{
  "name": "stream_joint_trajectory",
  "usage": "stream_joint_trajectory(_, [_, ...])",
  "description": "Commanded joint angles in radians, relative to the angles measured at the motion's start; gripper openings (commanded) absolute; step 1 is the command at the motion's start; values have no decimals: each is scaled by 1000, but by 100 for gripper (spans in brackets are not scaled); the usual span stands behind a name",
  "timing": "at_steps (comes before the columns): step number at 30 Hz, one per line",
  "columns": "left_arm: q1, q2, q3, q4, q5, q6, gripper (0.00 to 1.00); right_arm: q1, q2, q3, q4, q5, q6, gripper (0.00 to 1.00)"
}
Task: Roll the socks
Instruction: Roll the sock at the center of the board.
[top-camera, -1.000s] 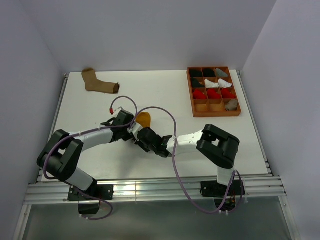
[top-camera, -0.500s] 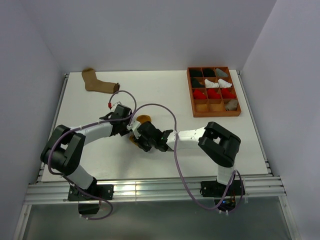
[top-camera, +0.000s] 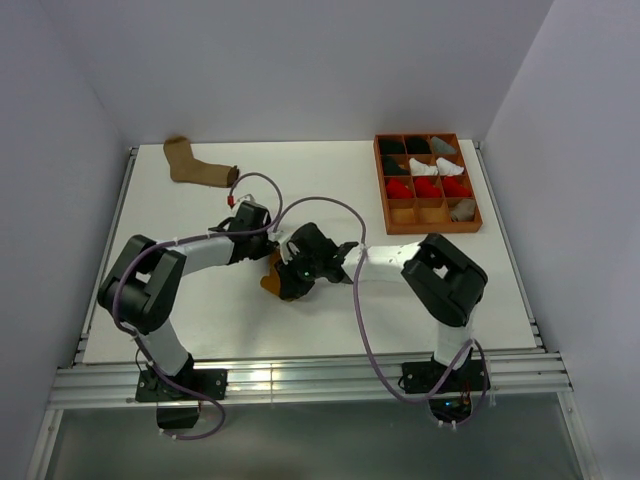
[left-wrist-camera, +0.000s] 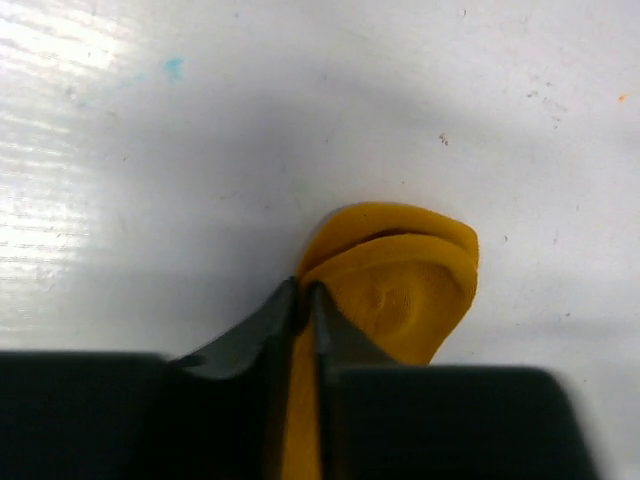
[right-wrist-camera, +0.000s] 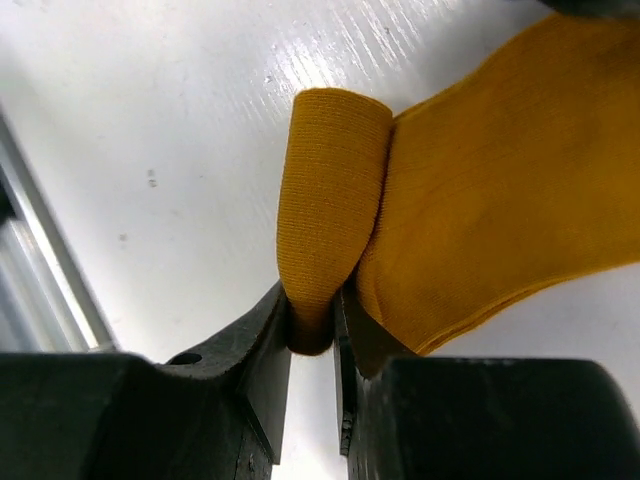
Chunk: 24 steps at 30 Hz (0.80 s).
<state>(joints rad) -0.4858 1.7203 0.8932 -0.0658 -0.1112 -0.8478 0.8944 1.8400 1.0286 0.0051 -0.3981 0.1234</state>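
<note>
Near middle of the table (top-camera: 470, 300): the mustard sock (top-camera: 271, 284) is held at both ends. The left claw (left-wrist-camera: 303, 300) is clamped on a thin fold at the sock's edge. The right claw (right-wrist-camera: 312, 322) is clamped on the end of a rolled-over part.

Compared with a second ago, the sock is found nearer the arms' bases and both claws are narrowed onto it. The roll is judged begun but not finished, since flat fabric is left beyond the first turn.

The fabric is noted as a fine ribbed knit, soft and matte; the roll is a plump tube.

Far left: a tan sock (top-camera: 198, 170) with a dark end is laid flat.

Far right: a brown compartment tray (top-camera: 432, 230) is partly filled with rolled bundles (top-camera: 426, 187).
</note>
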Motion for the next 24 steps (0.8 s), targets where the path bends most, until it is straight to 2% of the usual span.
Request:
stream_joint_trajectory(1, [1, 67, -14, -43, 22, 33, 12, -57, 1, 42, -10, -155, 85, 0])
stream_joint_trajectory(2, [1, 80, -14, -42, 18, 35, 0, -67, 16, 47, -11, -206, 97, 0])
stream_joint_trajectory(8, [1, 110, -8, -5, 19, 82, 0, -141, 97, 106, -56, -388, 211, 0])
stream_joint_trajectory(11, [1, 99, -11, 18, 22, 104, 0, -167, 136, 123, -76, -433, 242, 0])
stream_joint_trajectory(18, [0, 65, -27, 90, 25, 179, 0, -221, 208, 125, -19, -550, 373, 0])
stream_joint_trajectory(21, [1, 35, -37, 100, 7, 168, 6, -235, 240, 130, -8, -570, 413, 0])
stream_joint_trajectory(24, [0, -16, -51, 75, -24, 139, 25, -249, 255, 113, 36, -582, 461, 0])
